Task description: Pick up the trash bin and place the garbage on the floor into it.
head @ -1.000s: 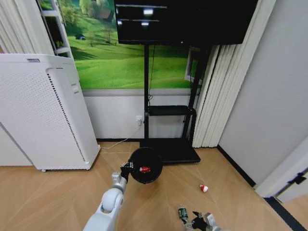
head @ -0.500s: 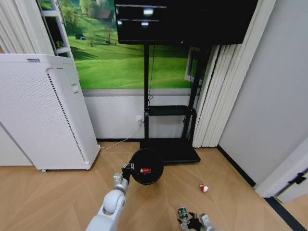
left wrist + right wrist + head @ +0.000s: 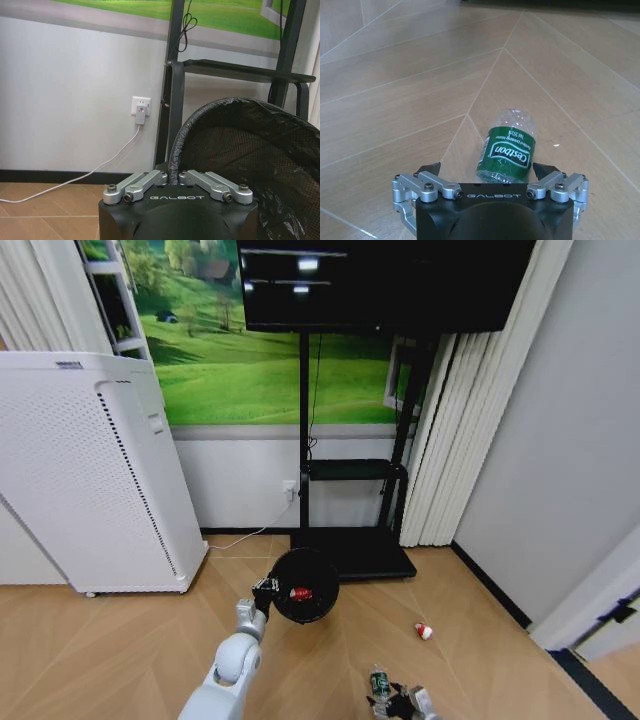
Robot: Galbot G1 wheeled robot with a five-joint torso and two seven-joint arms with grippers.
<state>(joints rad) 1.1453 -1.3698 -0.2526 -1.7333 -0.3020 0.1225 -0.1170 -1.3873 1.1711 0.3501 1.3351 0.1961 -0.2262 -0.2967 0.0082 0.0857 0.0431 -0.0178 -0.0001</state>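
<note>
My left gripper is shut on the rim of the trash bin, a small black round basket lined with a black bag. It is held off the floor with its mouth turned toward me. A red-and-white packet lies inside it. In the left wrist view the fingers pinch the bin's rim. A clear bottle with a green label lies on the floor at the lower right. My right gripper is open, with the bottle lying between its jaws. A tiny red-and-white piece lies farther right.
A tall white perforated appliance stands at the left. A black TV stand with a flat base stands against the wall behind the bin. A white cable runs from a wall socket to the floor. Curtains and a grey wall close the right side.
My right gripper has slid a little left and lower, closing in around the bottle. The left arm and the bin have barely shifted.
</note>
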